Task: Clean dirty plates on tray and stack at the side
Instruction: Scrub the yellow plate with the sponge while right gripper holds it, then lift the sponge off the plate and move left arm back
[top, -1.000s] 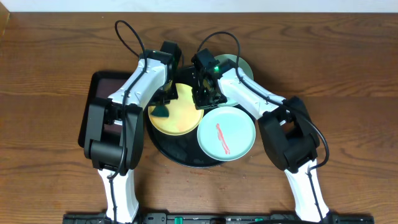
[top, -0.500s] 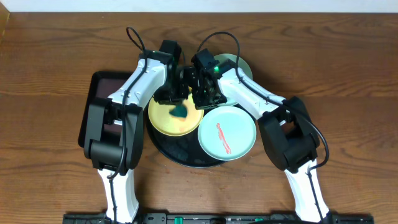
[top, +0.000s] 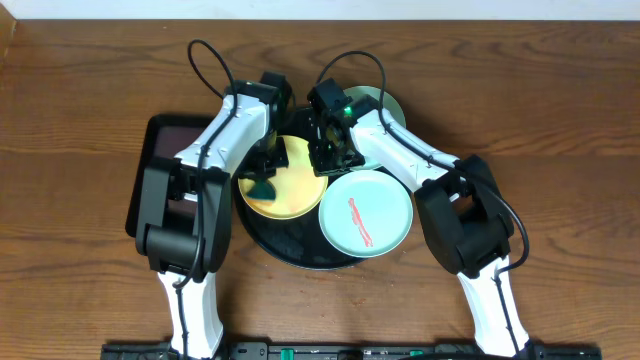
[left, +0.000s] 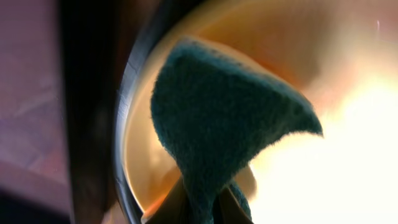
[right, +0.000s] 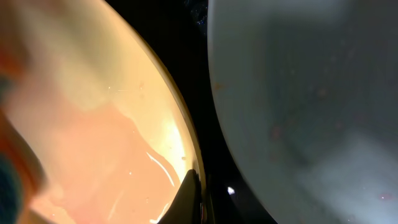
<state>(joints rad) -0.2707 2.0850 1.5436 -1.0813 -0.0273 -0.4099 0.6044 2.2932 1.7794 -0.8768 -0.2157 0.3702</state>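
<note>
Your left gripper (top: 268, 165) pinches a green pad (left: 217, 118) on the yellow plate (top: 292, 190); your right gripper (top: 332, 152) meets its rim, perhaps gripping, though I cannot tell.

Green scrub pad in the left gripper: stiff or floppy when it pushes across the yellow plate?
Probably floppy: the green scrub pad fans out and curls beyond the left gripper pinching one end. Likely light, since that narrow pinch carries it. Its fuzzy surface should drag on the glossy yellow plate rather than slip.
</note>
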